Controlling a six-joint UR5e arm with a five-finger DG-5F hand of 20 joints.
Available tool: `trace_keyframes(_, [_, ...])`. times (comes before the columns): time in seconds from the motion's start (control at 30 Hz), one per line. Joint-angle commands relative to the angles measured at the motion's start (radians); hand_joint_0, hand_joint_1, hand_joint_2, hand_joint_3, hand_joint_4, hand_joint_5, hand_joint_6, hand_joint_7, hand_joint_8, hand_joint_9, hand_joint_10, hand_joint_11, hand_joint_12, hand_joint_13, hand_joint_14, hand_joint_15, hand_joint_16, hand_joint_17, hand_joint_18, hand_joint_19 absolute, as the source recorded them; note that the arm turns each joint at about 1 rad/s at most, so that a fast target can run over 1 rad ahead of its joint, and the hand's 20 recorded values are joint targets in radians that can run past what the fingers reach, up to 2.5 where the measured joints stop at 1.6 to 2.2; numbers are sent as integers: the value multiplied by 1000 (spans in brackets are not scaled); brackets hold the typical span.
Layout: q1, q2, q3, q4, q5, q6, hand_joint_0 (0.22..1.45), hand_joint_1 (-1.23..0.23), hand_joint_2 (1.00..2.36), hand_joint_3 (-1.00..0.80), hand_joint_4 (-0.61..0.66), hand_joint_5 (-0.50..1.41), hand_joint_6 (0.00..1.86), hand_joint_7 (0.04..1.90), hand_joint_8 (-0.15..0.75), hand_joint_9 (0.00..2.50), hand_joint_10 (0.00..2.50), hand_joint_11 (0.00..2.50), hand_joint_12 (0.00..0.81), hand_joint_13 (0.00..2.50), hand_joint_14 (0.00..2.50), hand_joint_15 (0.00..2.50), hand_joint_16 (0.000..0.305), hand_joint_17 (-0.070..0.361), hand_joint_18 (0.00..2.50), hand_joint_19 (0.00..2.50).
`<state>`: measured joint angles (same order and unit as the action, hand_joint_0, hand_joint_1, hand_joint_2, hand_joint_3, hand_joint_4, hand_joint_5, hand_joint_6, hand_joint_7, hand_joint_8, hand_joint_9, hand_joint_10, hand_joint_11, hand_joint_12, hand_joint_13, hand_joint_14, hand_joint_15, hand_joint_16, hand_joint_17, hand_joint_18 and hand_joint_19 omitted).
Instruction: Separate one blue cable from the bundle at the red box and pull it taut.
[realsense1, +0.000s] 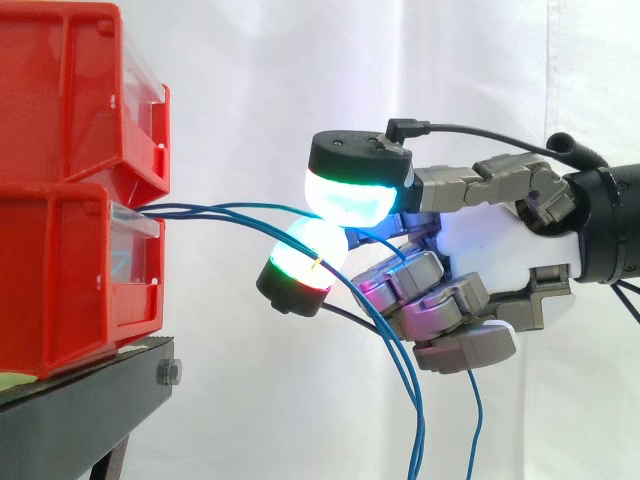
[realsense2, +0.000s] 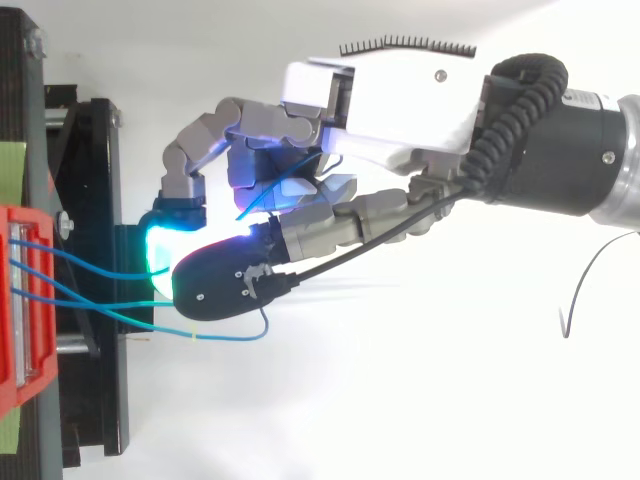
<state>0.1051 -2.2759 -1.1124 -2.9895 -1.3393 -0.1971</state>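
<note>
Several thin blue cables (realsense1: 230, 207) come out of the front of the lower red box (realsense1: 60, 290) and run right toward my hand (realsense1: 500, 240). The hand reaches in from the right, its thumb pad (realsense1: 350, 195) and a fingertip pad (realsense1: 300, 262) pressed together on one blue cable. The other fingers are curled below. Behind the pinch, blue cables (realsense1: 412, 420) hang slack downward. In the top view the cables (realsense2: 90, 265) fan from the red box (realsense2: 15, 330) to the hand (realsense2: 400, 100). One of them (realsense2: 230, 338) runs on through the pinch and hangs down past the curled fingers.
A second red bin (realsense1: 70, 90) sits on top of the lower one. Both rest on a black stand (realsense1: 90, 400) at the left. A white curtain hangs behind. A thin dark wire (realsense2: 580, 290) curls at the right of the top view.
</note>
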Motion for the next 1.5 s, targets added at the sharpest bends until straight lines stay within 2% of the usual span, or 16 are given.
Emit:
trace_keyframes(0.0, [1, 1, -1, 1, 0, 1, 639, -672, 1021, -29, -183, -192, 903, 958, 317, 198, 2500, 2348, 473, 777, 2500, 1878, 50, 112, 1251, 1378])
trace_keyframes(0.17, [-4, 18, 0, -16, -11, 1, 640, -673, 1020, -29, -184, -191, 903, 960, 313, 202, 2500, 2326, 474, 780, 2500, 1877, 51, 114, 1250, 1369])
trace_keyframes(0.37, [-5, 58, 0, -164, -34, -15, 640, -673, 1020, -28, -191, -191, 903, 956, 317, 202, 2500, 2318, 472, 780, 2500, 1867, 50, 113, 1252, 1354])
trace_keyframes(0.5, [-5, 64, -1, -207, -41, -18, 641, -674, 1020, -30, -190, -190, 903, 956, 319, 204, 2500, 2333, 473, 781, 2500, 1861, 51, 114, 1253, 1344])
trace_keyframes(0.57, [-5, 69, -9, -218, -54, -18, 641, -674, 1020, -30, -185, -191, 903, 963, 319, 205, 2500, 2333, 473, 781, 2500, 1851, 51, 114, 1251, 1351])
trace_keyframes(0.6, [-5, 84, -38, -220, -72, -19, 641, -674, 1020, -30, -191, -190, 903, 960, 319, 206, 2500, 2320, 466, 778, 2500, 1858, 51, 115, 1252, 1351])
trace_keyframes(0.63, [-5, 84, -38, -220, -72, -19, 641, -674, 1019, -30, -191, -190, 904, 956, 314, 205, 2500, 2322, 473, 782, 2500, 1862, 51, 114, 1250, 1361])
trace_keyframes(0.73, [-1, 116, -106, -189, -74, -16, 640, -674, 1020, -28, -191, -190, 903, 957, 319, 206, 2500, 2337, 473, 783, 2500, 1857, 51, 114, 1254, 1344])
trace_keyframes(0.77, [1, 138, -142, -158, -67, -16, 641, -674, 1019, -28, -191, -190, 903, 957, 319, 206, 2500, 2338, 474, 783, 2500, 1866, 50, 113, 1254, 1348])
trace_keyframes(0.83, [1, 154, -181, -132, -61, -15, 641, -674, 1019, -28, -193, -190, 903, 958, 314, 205, 2500, 2339, 474, 784, 2500, 1858, 51, 114, 1255, 1346])
trace_keyframes(0.9, [2, 185, -245, -88, -46, -13, 641, -674, 1019, -28, -191, -190, 903, 957, 315, 205, 2500, 2339, 473, 783, 2500, 1864, 51, 114, 1255, 1349])
trace_keyframes(0.93, [2, 199, -287, -40, -31, -12, 642, -674, 1019, -29, -191, -190, 903, 958, 319, 206, 2500, 2337, 474, 783, 2500, 1865, 51, 115, 1255, 1358])
trace_keyframes(1.0, [4, 207, -314, 4, -17, -8, 641, -674, 1020, -28, -191, -190, 903, 957, 315, 205, 2500, 2338, 474, 783, 2500, 1863, 51, 115, 1254, 1355])
trace_keyframes(1.23, [5, 203, -323, 44, -17, -12, 642, -675, 1019, -29, -193, -190, 904, 954, 317, 206, 2500, 2319, 467, 780, 2500, 1862, 51, 116, 1256, 1349])
trace_keyframes(1.27, [7, 205, -323, 67, -20, -18, 642, -676, 1019, -28, -193, -190, 904, 954, 316, 206, 2500, 2336, 470, 781, 2500, 1884, 51, 116, 1256, 1349])
trace_keyframes(1.47, [5, 205, -323, 78, -17, -27, 642, -676, 1019, -28, -192, -190, 903, 958, 316, 205, 2500, 2317, 474, 783, 2500, 1856, 51, 115, 1255, 1354])
